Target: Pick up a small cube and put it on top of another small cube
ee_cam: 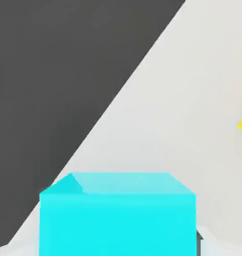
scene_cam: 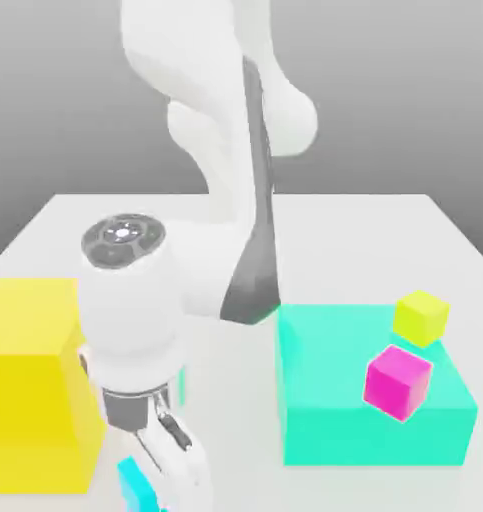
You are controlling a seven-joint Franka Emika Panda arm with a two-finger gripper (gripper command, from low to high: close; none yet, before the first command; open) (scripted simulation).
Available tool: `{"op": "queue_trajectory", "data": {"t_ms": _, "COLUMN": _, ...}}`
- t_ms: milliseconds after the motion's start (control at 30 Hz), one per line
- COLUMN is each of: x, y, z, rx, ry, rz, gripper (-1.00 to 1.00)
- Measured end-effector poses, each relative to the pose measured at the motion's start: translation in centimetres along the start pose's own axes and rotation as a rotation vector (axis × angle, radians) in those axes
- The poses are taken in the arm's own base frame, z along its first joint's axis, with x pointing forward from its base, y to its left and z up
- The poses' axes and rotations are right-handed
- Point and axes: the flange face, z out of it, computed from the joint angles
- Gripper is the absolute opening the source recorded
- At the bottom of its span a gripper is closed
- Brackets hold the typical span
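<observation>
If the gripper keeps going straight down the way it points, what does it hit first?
The gripper points down, shut on the small cyan cube. Straight on, that cube would press into the white table; any gap beneath it can't be judged.

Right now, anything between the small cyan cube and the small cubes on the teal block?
Nothing visible stands between them. The end effector is shut on the small cyan cube at table level. The magenta cube and yellow-green cube sit on the large teal block, so lift first.
</observation>
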Motion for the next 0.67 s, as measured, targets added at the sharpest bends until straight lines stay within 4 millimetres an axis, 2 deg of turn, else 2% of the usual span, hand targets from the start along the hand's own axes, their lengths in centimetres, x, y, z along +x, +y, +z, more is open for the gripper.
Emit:
{"op": "queue_trajectory", "data": {"t_ms": 133, "x": -8.1, "y": 1.2, "z": -5.1, "rx": 0.004, "ry": -0.019, "rz": -0.253, "gripper": -1.00}}
{"op": "queue_trajectory", "data": {"t_ms": 267, "x": -18.2, "y": 5.0, "z": -9.6, "rx": 0.003, "ry": -0.021, "rz": -0.569, "gripper": -1.00}}
{"op": "queue_trajectory", "data": {"t_ms": 400, "x": -23.5, "y": 9.5, "z": -13.4, "rx": -0.005, "ry": -0.004, "rz": -0.806, "gripper": -1.00}}
{"op": "queue_trajectory", "data": {"t_ms": 467, "x": -24.4, "y": 10.3, "z": -12.1, "rx": -0.007, "ry": 0.003, "rz": -0.849, "gripper": -1.00}}
{"op": "queue_trajectory", "data": {"t_ms": 533, "x": -24.6, "y": 10.6, "z": -9.5, "rx": -0.008, "ry": 0.006, "rz": -0.861, "gripper": -1.00}}
{"op": "queue_trajectory", "data": {"t_ms": 567, "x": -24.6, "y": 10.7, "z": -8.4, "rx": -0.008, "ry": 0.005, "rz": -0.864, "gripper": 1.00}}
{"op": "queue_trajectory", "data": {"t_ms": 667, "x": -24.6, "y": 10.7, "z": -8.4, "rx": -0.008, "ry": 0.005, "rz": -0.864, "gripper": 1.00}}
